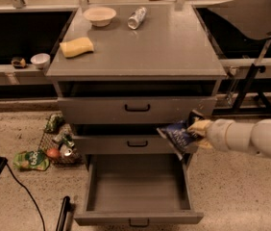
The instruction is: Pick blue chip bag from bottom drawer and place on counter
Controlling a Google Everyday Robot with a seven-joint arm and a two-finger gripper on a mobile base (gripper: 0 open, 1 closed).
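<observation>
The blue chip bag [178, 136] hangs in my gripper [195, 129], in front of the right end of the middle drawer. The gripper is shut on the bag's right edge, and my pale arm reaches in from the right. The bottom drawer [138, 219] is pulled fully open below it and its inside shows nothing. The counter [164, 47], the grey top of the cabinet, is well above the bag.
On the counter lie a white bowl [99, 16], a silver can [137, 18] on its side and a yellow sponge [76, 47]. A wire basket [58, 141] and a green packet [30, 160] sit on the floor at left. A dark bench [251, 16] stands at right.
</observation>
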